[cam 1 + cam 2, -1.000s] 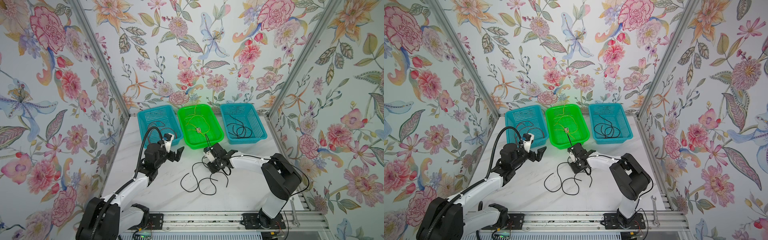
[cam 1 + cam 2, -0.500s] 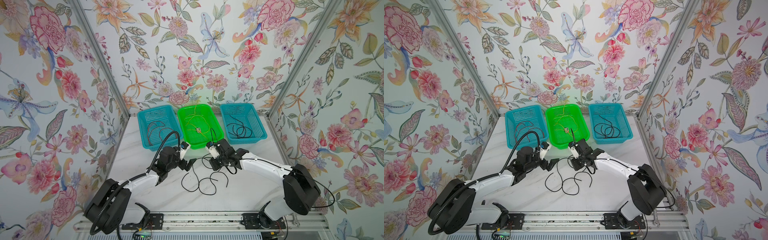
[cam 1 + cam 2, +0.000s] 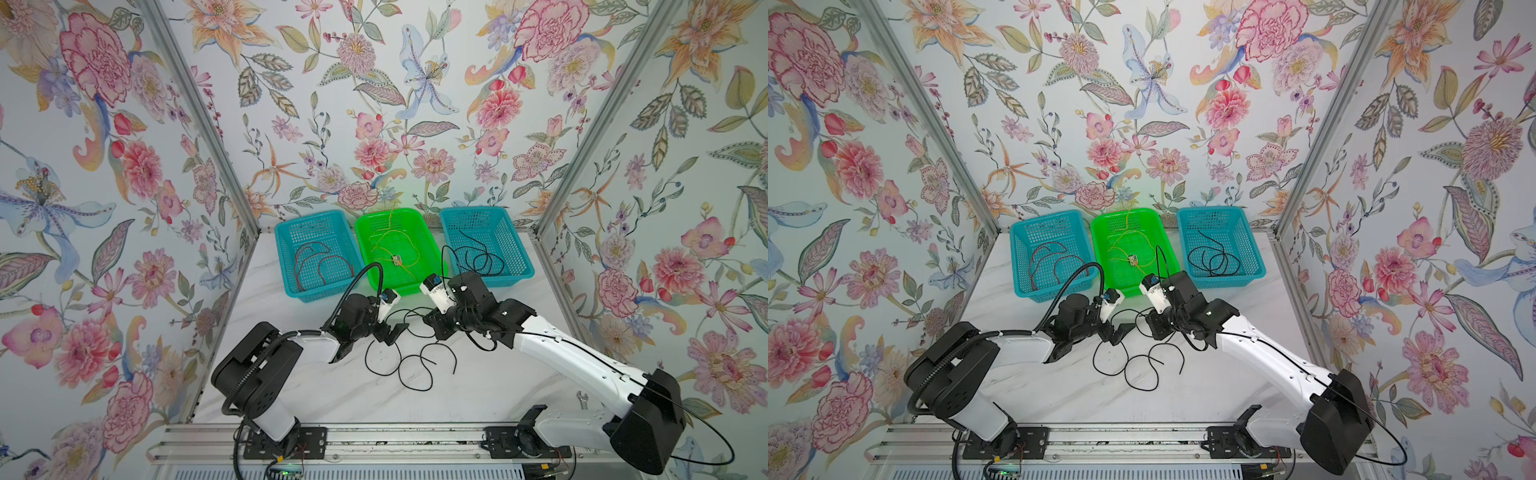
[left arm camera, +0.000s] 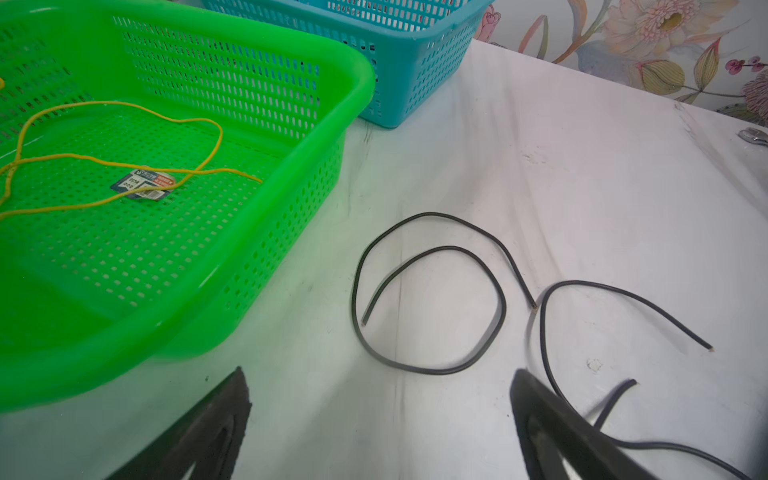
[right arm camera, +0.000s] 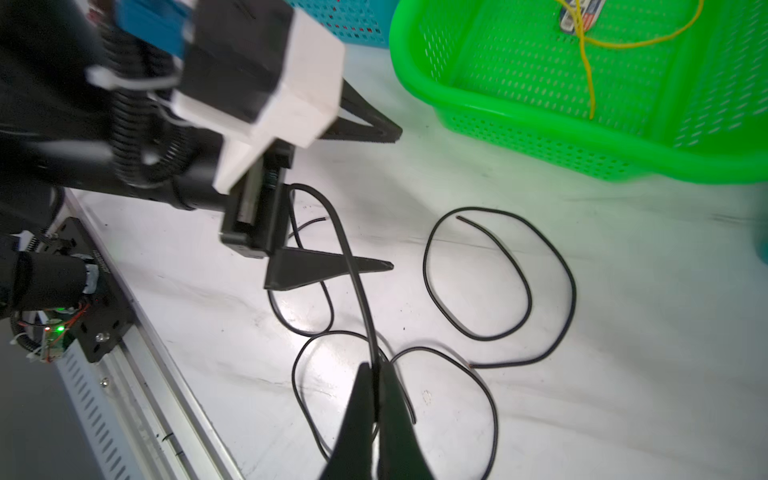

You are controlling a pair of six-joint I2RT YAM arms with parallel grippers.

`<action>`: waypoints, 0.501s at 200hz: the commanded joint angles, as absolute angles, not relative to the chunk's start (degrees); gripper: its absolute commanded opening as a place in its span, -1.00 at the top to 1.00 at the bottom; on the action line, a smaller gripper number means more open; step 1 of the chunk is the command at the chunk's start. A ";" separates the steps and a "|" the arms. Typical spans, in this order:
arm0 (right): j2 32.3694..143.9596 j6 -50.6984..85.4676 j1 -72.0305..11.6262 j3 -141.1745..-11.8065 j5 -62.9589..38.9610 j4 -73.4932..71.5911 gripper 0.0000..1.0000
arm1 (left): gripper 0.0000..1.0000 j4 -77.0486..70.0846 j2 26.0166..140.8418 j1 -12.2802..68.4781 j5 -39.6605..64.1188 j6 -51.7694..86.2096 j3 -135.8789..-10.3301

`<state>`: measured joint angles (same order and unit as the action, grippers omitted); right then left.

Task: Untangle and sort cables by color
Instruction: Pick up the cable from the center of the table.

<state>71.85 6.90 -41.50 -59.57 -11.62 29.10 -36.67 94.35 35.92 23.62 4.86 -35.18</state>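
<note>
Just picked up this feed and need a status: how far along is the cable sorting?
Done: red cables lie in the left blue basket, yellow cables in the green basket, some black cables in the right blue basket. In hand: the right hand is shut on one black cable; the left hand is open nearby. Left: the loose black cables on the table.

Both top views hang high above the front rail [image 3: 374, 432], looking steeply down and toward the back wall [image 3: 374, 104] over the whole tabletop [image 3: 340, 399], far off and nearly alike. Each wrist camera sits close behind its claw, low over the tabletop and looking forward past it: left claw [image 4: 379, 374], right claw [image 5: 376, 368]. Both wrist views share the green basket [image 4: 357, 83] and black cables [image 4: 428, 213] ahead of the claws.
</note>
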 commanded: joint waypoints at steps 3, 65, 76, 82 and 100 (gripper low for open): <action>67.88 8.15 -40.30 -63.48 -13.14 30.46 0.94 | -0.98 -41.50 95.86 36.99 24.24 6.05 -34.78; 63.46 7.84 -34.81 -74.48 -14.94 30.45 0.95 | -0.97 -45.11 97.14 38.59 22.98 7.56 -30.51; 63.12 7.92 -33.60 -76.71 -15.73 30.44 0.95 | -0.97 -45.67 97.48 38.67 22.99 7.80 -30.04; 62.98 8.00 -32.90 -77.90 -16.30 30.44 0.95 | -0.97 -45.87 97.57 38.67 23.02 7.88 -29.82; 63.03 7.95 -30.94 -81.62 -16.59 30.47 0.95 | -0.97 -46.14 98.00 38.77 23.12 7.90 -29.84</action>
